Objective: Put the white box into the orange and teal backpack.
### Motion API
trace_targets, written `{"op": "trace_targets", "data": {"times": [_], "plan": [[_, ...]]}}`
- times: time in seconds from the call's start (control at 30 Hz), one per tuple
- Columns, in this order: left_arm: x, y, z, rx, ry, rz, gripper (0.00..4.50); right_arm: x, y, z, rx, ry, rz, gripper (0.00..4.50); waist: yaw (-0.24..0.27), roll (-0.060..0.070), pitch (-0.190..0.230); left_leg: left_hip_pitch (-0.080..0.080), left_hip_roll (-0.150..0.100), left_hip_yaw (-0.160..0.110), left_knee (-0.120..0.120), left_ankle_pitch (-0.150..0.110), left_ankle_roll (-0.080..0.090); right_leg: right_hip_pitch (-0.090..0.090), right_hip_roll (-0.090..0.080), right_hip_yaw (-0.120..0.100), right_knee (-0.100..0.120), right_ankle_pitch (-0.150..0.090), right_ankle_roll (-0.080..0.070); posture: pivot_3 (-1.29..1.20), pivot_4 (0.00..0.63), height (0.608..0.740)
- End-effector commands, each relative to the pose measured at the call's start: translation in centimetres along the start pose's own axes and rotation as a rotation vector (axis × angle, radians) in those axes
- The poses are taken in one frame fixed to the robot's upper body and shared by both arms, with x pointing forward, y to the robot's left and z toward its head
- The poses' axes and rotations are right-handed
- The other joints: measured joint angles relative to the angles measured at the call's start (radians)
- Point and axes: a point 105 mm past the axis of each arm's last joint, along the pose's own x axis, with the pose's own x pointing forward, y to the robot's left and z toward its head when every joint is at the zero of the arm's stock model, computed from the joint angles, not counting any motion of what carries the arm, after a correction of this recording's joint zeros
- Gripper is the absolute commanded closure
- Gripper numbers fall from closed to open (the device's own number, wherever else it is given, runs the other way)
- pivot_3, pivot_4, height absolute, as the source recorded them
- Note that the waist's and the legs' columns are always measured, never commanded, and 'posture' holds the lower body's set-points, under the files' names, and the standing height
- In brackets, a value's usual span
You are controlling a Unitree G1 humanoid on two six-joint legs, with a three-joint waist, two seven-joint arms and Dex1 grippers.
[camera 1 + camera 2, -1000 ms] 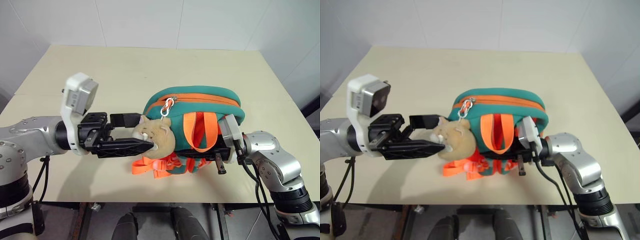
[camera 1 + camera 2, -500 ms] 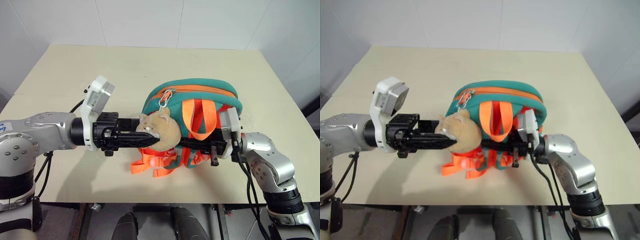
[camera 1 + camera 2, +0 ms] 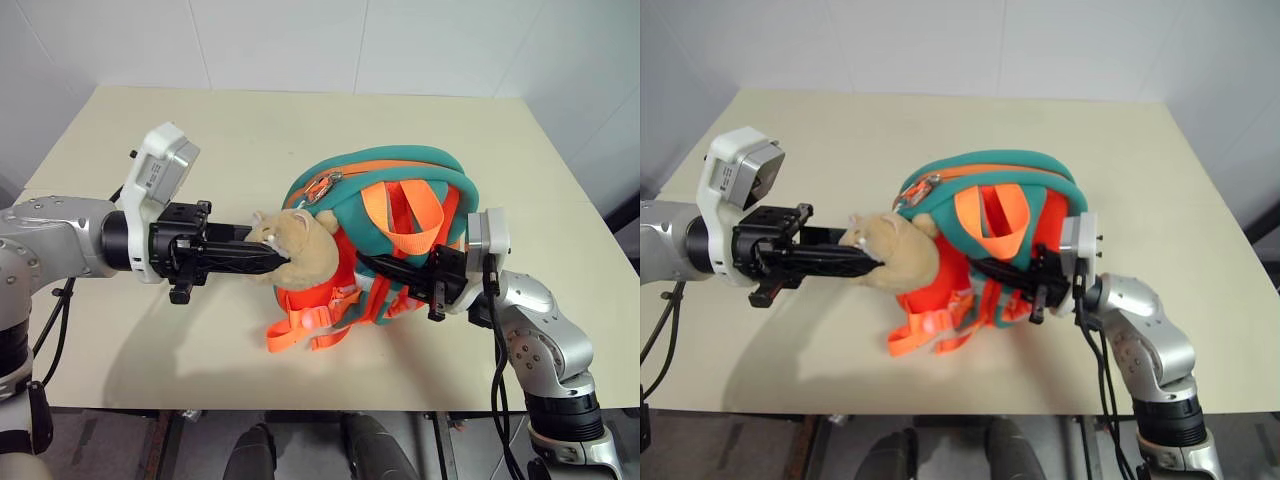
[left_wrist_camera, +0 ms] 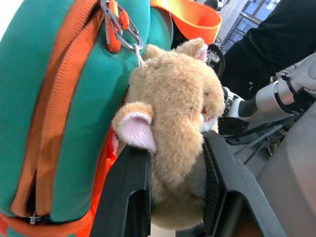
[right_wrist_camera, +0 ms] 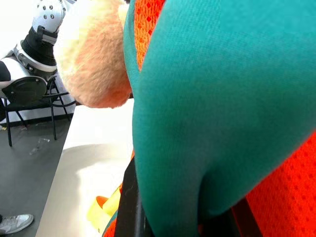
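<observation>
Left eye view showed both arms reaching inward over the beige table [image 3: 200, 130], with the orange and teal backpack [image 3: 395, 185] held up between them, above the table's near half. The left gripper [image 3: 283, 256] pointed roughly level toward the robot's right, its two black fingers [image 4: 129, 197] clamped on either side of the beige plush head [image 4: 173, 123]. The right gripper [image 3: 375, 268] pointed left and slightly upward, its jaws closed on the teal fabric at the backpack's lower side, with one fingertip visible in front of the bag. The backpack stood tilted, its long axis running left to right, with the orange zipper [image 3: 400, 166] arching over the top and the straps [image 3: 310, 325] dangling toward the table. Its opening looked zipped, and its inside was hidden.
</observation>
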Motion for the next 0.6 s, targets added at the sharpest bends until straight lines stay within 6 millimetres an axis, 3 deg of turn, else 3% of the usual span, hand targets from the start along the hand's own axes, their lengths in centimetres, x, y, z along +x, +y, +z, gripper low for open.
{"op": "trace_targets", "data": {"times": [0.03,0.6], "plan": [[-0.9,-0.1,0.9,0.05,0.012,0.018,3.67,-0.4,0.5,1.7,-0.066,-0.041,0.021,4.5,0.0,0.0,0.0,0.0,0.0,0.0,0.0,0.0,0.0,0.0,0.0,0.0,0.0,0.0,0.0,0.0,0.15,0.74],[-5.9,1.6,1.1,0.048,0.067,0.245,3.67,-1.3,1.4,1.1,-0.028,-0.001,0.064,4.5,0.001,0.0,0.0,0.0,0.0,0.0,-0.001,0.0,0.0,0.0,0.0,0.0,0.0,-0.001,-0.001,0.0,0.15,0.74]]}}
